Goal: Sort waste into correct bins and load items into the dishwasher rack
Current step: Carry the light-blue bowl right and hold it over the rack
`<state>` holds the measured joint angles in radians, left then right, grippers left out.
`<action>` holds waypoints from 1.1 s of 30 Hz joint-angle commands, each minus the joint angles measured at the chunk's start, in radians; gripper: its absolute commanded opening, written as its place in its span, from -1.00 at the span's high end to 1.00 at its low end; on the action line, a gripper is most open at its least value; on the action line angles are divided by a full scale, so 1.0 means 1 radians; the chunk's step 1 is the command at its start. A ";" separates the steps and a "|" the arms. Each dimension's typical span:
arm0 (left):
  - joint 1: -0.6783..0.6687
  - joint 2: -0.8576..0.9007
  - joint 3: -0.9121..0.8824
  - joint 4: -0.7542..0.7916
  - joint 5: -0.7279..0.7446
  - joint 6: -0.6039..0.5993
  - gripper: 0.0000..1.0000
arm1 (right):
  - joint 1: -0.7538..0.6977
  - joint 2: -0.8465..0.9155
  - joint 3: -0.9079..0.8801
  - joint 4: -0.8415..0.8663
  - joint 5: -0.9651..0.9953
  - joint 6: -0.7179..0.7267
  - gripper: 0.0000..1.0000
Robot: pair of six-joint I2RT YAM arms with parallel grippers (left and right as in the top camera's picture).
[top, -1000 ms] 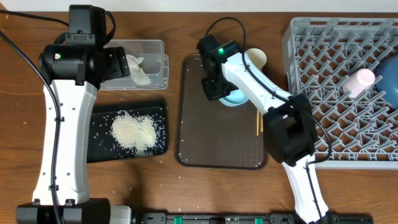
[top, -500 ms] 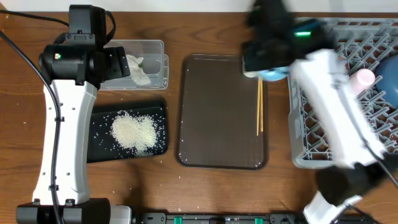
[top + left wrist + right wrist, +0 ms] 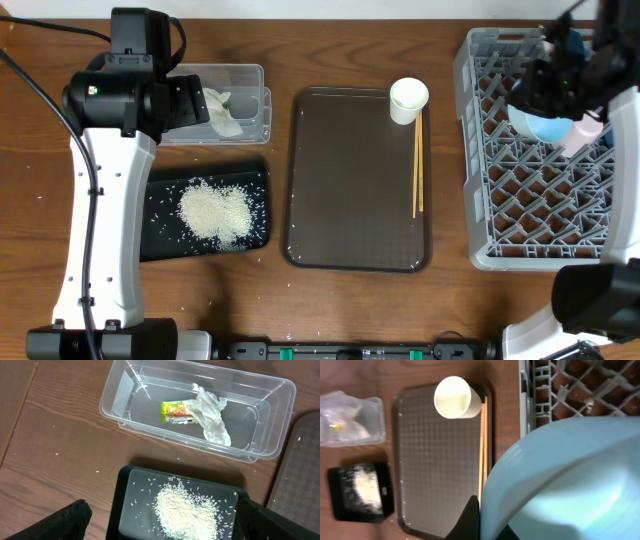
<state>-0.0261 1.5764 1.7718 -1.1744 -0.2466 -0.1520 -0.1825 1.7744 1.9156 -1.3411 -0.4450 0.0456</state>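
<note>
My right fingers (image 3: 470,519) grip the small light-blue bowl (image 3: 541,126) over the far side of the dishwasher rack (image 3: 520,212), beside the pink cup (image 3: 587,130), ready to seat it; my left fingers (image 3: 55,522) hang open.

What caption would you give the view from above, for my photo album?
Light-blue bowl held above the grey rack, while white cup and chopsticks sit on the brown tray.

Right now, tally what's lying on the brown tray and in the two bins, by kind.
white cup: 1
chopsticks: 2
napkin: 1
wrapper: 1
rice heap: 1
Total: 6
</note>
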 commanded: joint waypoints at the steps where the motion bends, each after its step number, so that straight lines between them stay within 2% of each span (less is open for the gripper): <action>1: 0.004 -0.007 -0.001 -0.003 -0.009 0.010 -0.93 | -0.074 0.010 -0.079 0.035 -0.233 -0.128 0.98; 9: 0.004 -0.007 -0.001 -0.003 -0.009 0.010 -0.92 | -0.229 0.011 -0.365 0.284 -0.574 -0.182 0.98; 15: 0.004 -0.007 -0.001 -0.003 -0.009 0.010 -0.92 | -0.266 0.011 -0.536 0.473 -0.789 -0.181 0.98; 24: 0.004 -0.007 -0.001 -0.003 -0.009 0.010 -0.93 | -0.266 0.011 -0.640 0.618 -0.773 -0.108 0.98; 33: 0.004 -0.007 -0.001 -0.003 -0.009 0.010 -0.93 | -0.266 0.011 -0.660 0.587 -0.531 -0.030 0.98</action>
<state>-0.0261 1.5764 1.7718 -1.1744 -0.2462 -0.1520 -0.4431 1.7782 1.2797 -0.7319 -1.1458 -0.0349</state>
